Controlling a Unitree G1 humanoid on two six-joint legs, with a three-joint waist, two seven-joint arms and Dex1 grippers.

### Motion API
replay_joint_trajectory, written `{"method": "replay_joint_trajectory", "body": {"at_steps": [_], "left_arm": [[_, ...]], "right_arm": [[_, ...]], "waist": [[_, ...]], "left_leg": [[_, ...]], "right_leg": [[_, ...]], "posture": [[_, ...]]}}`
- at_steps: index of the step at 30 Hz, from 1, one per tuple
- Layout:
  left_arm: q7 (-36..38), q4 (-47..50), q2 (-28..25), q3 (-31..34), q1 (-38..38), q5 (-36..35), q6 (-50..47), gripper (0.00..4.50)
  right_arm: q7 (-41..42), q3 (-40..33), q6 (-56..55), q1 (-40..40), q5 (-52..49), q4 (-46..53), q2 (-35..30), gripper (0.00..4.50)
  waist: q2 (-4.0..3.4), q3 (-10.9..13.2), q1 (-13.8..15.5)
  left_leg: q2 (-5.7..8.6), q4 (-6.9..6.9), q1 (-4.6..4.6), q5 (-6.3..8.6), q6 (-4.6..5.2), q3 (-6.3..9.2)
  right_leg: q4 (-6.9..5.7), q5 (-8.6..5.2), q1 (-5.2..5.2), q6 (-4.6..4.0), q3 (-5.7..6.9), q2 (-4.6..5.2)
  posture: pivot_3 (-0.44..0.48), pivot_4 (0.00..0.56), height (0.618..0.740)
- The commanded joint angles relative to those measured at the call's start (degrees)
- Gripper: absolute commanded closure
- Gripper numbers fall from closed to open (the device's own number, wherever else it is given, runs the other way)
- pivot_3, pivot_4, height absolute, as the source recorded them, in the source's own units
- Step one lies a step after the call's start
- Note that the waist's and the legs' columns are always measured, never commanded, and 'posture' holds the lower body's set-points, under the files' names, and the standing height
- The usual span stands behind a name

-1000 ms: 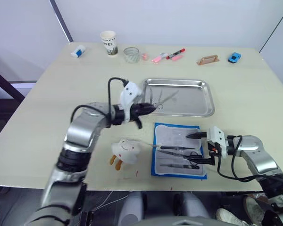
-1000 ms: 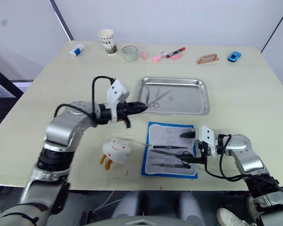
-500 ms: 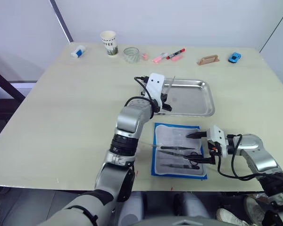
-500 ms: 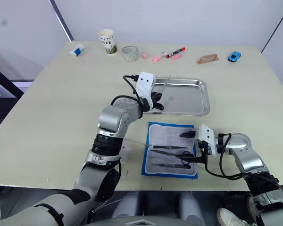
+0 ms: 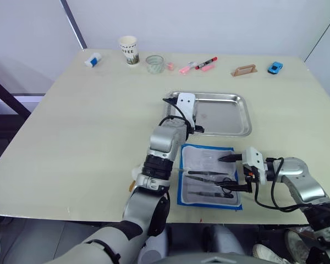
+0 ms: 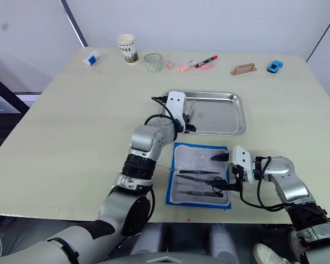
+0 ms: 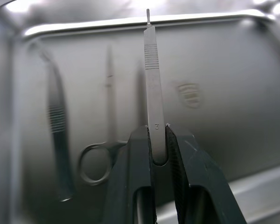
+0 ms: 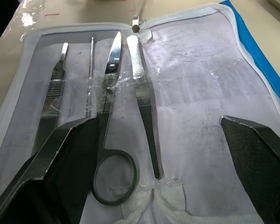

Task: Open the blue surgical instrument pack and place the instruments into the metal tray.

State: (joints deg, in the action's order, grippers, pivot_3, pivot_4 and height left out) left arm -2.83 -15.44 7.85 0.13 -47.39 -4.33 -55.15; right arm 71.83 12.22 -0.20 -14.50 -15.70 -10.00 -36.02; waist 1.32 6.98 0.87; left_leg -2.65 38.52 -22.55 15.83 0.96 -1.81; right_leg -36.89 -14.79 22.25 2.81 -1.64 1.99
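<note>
My left arm has swung in from the table's left half — a second ago it was reaching across from beside the pack — and its gripper (image 5: 197,127) now hangs over the near-left part of the metal tray (image 5: 239,116), which sits just above the frame's centre. The jaws are clamped on a slim scalpel handle (image 7: 152,84), so I judge that this instrument is about to be dropped among those already in the tray: scissors (image 7: 104,140) and forceps (image 7: 57,140) lie on the steel below in the left wrist view.

The handle's long axis runs straight out along the fingers, its narrow tip pointing away from the wrist toward the tray's far rim. It is gripped at its butt end, so most of its length juts free.

The blue surgical instrument pack (image 5: 182,190) lies open and flat just below the tray, toward the lower centre of the frame, its whitish lining up. The remaining instruments (image 5: 208,176) lie crosswise in it, long axes running left-right in the head view. In the right wrist view I count a pair of scissors (image 8: 112,135) and three slim straight tools beside it.

My right gripper (image 5: 229,172) has stayed put at the pack's right edge, jaws spread wide and holding nothing — waiting over the lining, I judge, for its turn.
</note>
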Motion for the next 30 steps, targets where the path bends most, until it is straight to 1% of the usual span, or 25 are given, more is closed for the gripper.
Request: {"method": "replay_joint_trajectory", "body": {"at_steps": [1, 20, 22, 23, 24, 25, 28, 29, 30], "left_arm": [[-0.55, 0.38, 1.60, 0.11, -1.93, -0.41, 0.61, 4.44], [-0.08, -3.95, 2.68, 0.18, -3.49, -2.30, 2.22, 4.44], [-0.07, -4.19, 2.72, 0.25, -3.63, -2.52, 2.17, 3.55], [0.14, -4.33, 2.69, 0.18, -3.71, -2.69, 2.19, 3.25], [0.12, -4.45, 2.70, 0.26, -3.76, -2.85, 2.29, 2.71], [0.09, -4.39, 2.73, 0.36, -3.74, -3.04, 2.27, 2.33], [0.22, -4.00, 2.59, 0.23, -3.68, -3.44, 1.98, 0.75], [0.29, -3.50, 2.48, 0.06, -3.56, -3.46, 1.82, 0.33], [1.11, -2.50, 2.10, -0.49, -3.27, -3.59, 1.61, 0.04]], "right_arm": [[-0.29, 1.29, 1.67, 1.78, 3.14, -1.47, -1.27, 0.00], [-0.83, 1.20, 1.91, 2.00, 3.11, -1.13, -1.06, 0.00], [-0.92, 1.12, 1.93, 2.06, 3.07, -1.10, -1.06, 0.00], [-0.95, 1.08, 1.93, 2.10, 3.07, -1.10, -1.07, 0.00], [-0.99, 1.05, 1.92, 2.12, 3.06, -1.11, -1.08, 0.00], [-1.06, 1.03, 1.93, 2.22, 3.06, -1.02, -1.10, 0.00], [-1.21, 0.99, 1.98, 2.43, 3.01, -0.78, -1.12, 0.00], [-1.23, 0.96, 1.97, 2.51, 2.98, -0.73, -1.11, 0.00], [-1.24, 0.93, 1.94, 2.55, 2.97, -0.73, -1.11, 0.00]], "waist": [[0.00, 0.00, -0.01], [0.00, 0.00, -0.01], [0.00, 0.00, -0.01], [0.00, 0.00, -0.02], [0.00, 0.00, -0.03], [0.00, 0.00, -0.04], [0.00, 0.00, -0.04], [0.00, 0.00, -0.04], [0.00, 0.00, -0.03]], "left_leg": [[0.00, 0.00, 0.00, 0.00, 0.00, 0.00], [0.01, 0.00, 0.00, -0.01, -0.03, 0.03], [0.01, 0.00, 0.00, -0.01, -0.03, 0.03], [0.01, 0.00, 0.00, -0.02, -0.03, 0.03], [0.01, 0.00, 0.00, -0.01, -0.02, 0.03], [0.01, 0.00, 0.00, -0.01, -0.02, 0.03], [0.01, 0.00, 0.00, -0.02, -0.03, 0.04], [0.01, 0.00, 0.00, -0.02, -0.03, 0.03], [0.01, 0.00, 0.00, -0.02, -0.03, 0.03]], "right_leg": [[0.00, 0.00, 0.00, 0.00, 0.00, 0.00], [0.01, 0.00, -0.01, 0.01, 0.02, 0.00], [0.01, -0.01, -0.01, 0.01, 0.02, 0.00], [0.01, -0.01, -0.01, 0.01, 0.03, 0.00], [0.01, -0.01, -0.01, 0.01, 0.03, 0.00], [0.01, -0.01, -0.01, 0.01, 0.03, 0.00], [0.01, -0.01, -0.01, 0.01, 0.03, 0.00], [0.01, -0.01, -0.01, 0.01, 0.03, 0.00], [0.01, -0.01, -0.01, 0.01, 0.03, 0.00]], "posture": [[0.000, 0.150, 0.740], [0.000, 0.150, 0.740], [0.000, 0.150, 0.740], [0.000, 0.150, 0.740], [0.000, 0.150, 0.740], [0.000, 0.150, 0.740], [0.000, 0.150, 0.740], [0.000, 0.150, 0.740], [0.000, 0.150, 0.740]]}}
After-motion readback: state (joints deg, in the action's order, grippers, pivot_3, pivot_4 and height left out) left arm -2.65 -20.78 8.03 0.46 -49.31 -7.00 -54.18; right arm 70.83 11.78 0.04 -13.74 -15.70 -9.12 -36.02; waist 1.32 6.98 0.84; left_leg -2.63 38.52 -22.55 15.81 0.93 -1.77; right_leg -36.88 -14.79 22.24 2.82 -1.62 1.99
